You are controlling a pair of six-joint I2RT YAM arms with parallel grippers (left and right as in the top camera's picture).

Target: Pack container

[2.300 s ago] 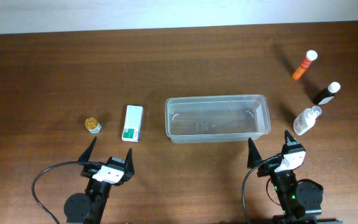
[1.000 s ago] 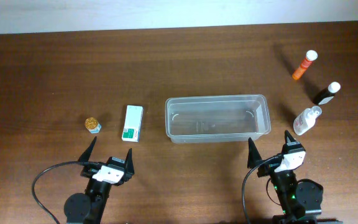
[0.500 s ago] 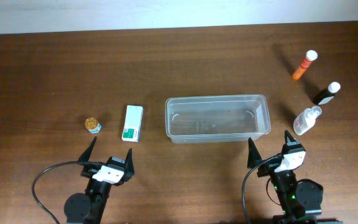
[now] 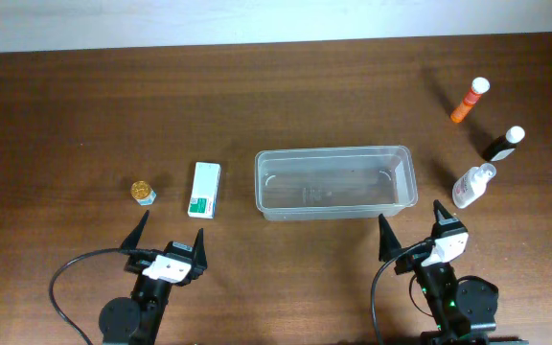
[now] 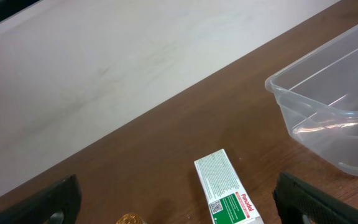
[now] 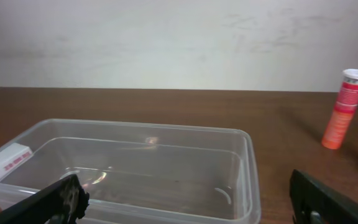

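Note:
The clear plastic container [image 4: 334,181] sits empty at the table's middle; it also shows in the left wrist view [image 5: 328,118] and the right wrist view [image 6: 135,168]. A white-and-green box [image 4: 204,189] [image 5: 227,196] lies left of it, and a small gold-lidded jar [image 4: 142,193] [image 5: 130,219] lies further left. An orange tube [image 4: 470,100] [image 6: 345,109], a black bottle [image 4: 503,144] and a white bottle [image 4: 471,185] stand at the right. My left gripper [image 4: 170,235] [image 5: 179,202] is open and empty below the box. My right gripper [image 4: 414,225] [image 6: 188,202] is open and empty just below the container's right end.
A white wall or board [image 5: 117,56] borders the table's far edge. Brown wooden table [image 4: 286,96] stretches behind the container. A black cable [image 4: 65,278] loops by the left arm's base.
My right gripper has shifted very slightly up and left toward the container. Everything else is still.

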